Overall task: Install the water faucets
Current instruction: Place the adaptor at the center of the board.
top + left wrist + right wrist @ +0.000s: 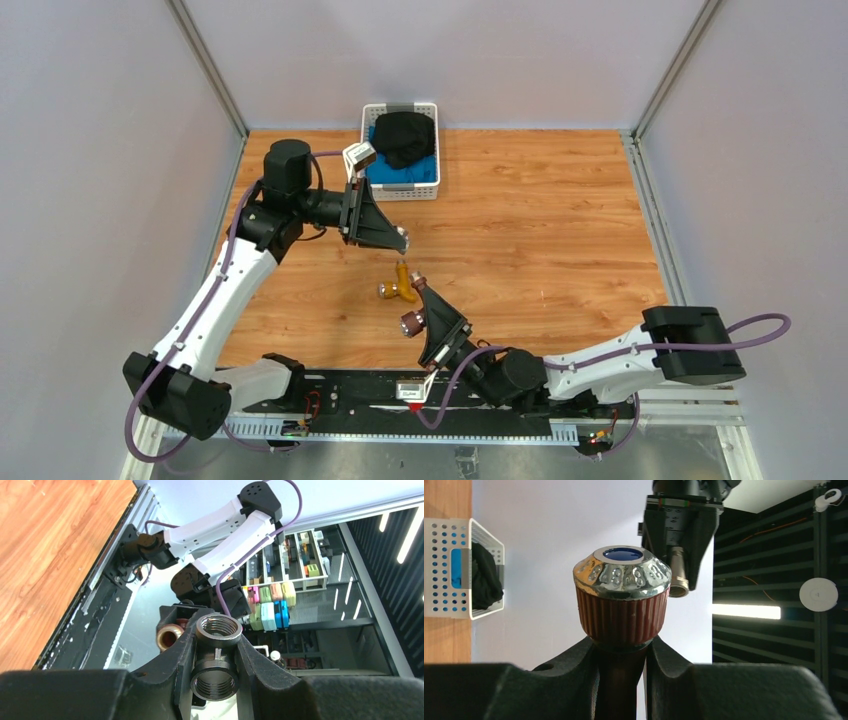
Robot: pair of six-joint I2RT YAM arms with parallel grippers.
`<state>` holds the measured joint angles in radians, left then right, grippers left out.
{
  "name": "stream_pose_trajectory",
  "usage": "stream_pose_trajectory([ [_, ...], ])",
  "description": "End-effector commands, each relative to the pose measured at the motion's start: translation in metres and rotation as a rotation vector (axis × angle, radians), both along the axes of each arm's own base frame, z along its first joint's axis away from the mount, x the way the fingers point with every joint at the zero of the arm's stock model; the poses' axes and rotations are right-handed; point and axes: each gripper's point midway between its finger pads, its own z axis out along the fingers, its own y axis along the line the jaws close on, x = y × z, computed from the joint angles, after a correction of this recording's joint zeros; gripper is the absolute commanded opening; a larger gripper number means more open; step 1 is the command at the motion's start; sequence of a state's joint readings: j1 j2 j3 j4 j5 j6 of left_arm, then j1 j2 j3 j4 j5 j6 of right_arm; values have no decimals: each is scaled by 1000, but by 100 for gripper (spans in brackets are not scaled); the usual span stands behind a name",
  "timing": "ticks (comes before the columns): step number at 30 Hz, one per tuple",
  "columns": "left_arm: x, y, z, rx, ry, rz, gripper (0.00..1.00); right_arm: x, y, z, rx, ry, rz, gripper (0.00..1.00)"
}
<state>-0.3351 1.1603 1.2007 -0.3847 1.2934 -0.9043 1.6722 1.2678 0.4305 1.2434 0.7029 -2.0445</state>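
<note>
Top external view is showing the left pincer (399, 240) hanging over the worktop (560, 220), in front of a white basket (432, 190) at the far edge. Black and blue cloths (405, 140) are lying in that basket. This pincer is squeezing a small grey fitting (403, 234). The right pincer (422, 298) is reaching in from the near side and holding the brown faucet (411, 322) up off the wood, with the round knob sticking out to the left. The brass faucet (402, 283) is lying flat on the worktop between the two pincers, just beside the tip of the right one, and nothing is gripping it. Left wrist view is showing the fitting (216, 652) pinched between two black fingers (182, 652), and its two threaded holes are facing the camera. Right wrist view is showing the knob (622, 595) sitting just above the fingers (574, 662), which are closing narrow on the stem under it. The knob is showing red ribbed sides, a shiny top and a blue spot. Past it, up and to the right, the left pincer is hanging with the fitting (678, 575).
</note>
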Motion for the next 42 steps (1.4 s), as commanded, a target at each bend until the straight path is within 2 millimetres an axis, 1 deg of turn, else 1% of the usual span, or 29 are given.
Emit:
stream_pose_trajectory([
  [1,-13,6,-8,23,71,-23,0,-14,-6,27,88,-66,20,0],
  [5,-21,8,-16,32,90,-26,0,-26,-3,22,85,-68,51,0],
  [11,-41,15,-24,40,99,-23,0,-49,-5,27,134,-90,107,0],
  [17,-59,21,-37,48,82,-37,0,-53,-5,21,127,-84,120,0],
  [21,-64,22,-52,77,83,-38,0,-52,-5,30,168,-68,130,0],
  [23,-62,21,-55,85,80,-31,0,-47,-14,46,276,5,137,0],
  [26,-48,19,-61,125,61,28,0,-29,-30,63,414,183,108,0],
  [28,-32,17,-72,171,33,86,0,-13,-38,60,478,357,94,0],
  [30,-8,17,-93,265,-11,187,0,8,-46,53,558,581,79,0],
  [31,1,17,-103,313,-43,223,0,18,-48,38,529,704,52,0],
  [32,11,17,-114,371,-71,258,0,28,-57,34,589,824,34,0],
  [34,25,11,-130,475,-146,297,0,55,-84,41,785,985,-17,0],
  [36,42,9,-150,626,-224,364,0,77,-110,42,924,1040,-109,0],
  [38,61,7,-163,728,-293,419,0,91,-130,39,998,1060,-195,0],
  [39,73,11,-169,778,-305,464,0,96,-140,35,1018,1062,-245,0],
  [40,83,15,-173,817,-315,505,0,98,-146,33,1039,1068,-269,0],
  [41,92,20,-176,855,-344,530,0,98,-149,31,1054,1075,-282,0],
  [42,101,30,-181,913,-370,565,0,98,-151,30,1067,1083,-287,0],
])
